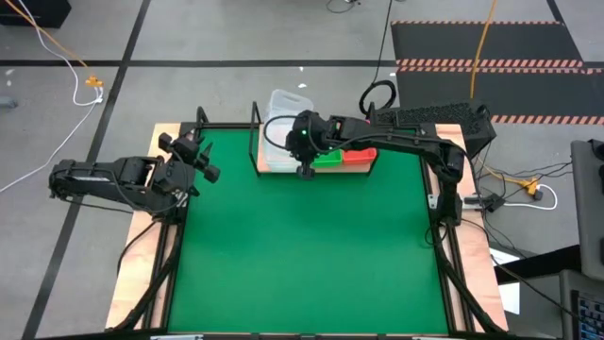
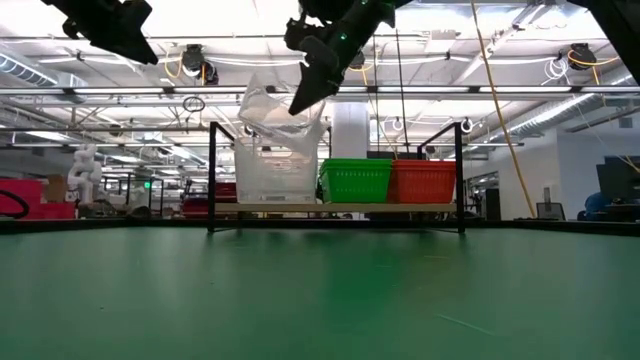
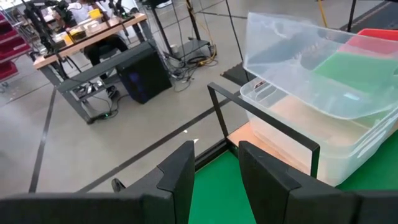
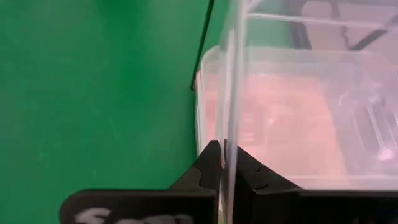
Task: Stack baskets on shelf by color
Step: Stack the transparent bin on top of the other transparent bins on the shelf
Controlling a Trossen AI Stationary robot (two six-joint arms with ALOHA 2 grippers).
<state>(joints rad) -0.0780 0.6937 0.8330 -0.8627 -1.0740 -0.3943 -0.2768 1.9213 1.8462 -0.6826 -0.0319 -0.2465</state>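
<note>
From above, the right gripper pinches the rim of a clear see-through plastic basket, tilted over the clear stack at the left end of the light-wood shelf in its black rod frame; the left gripper hovers beside the mat, jaws part open, holding nothing.

At table height, the tilted clear basket hangs over the stack, beside the green plastic basket and red plastic basket.

The right wrist view shows the jaws pressed together on the thin clear wall.
</note>
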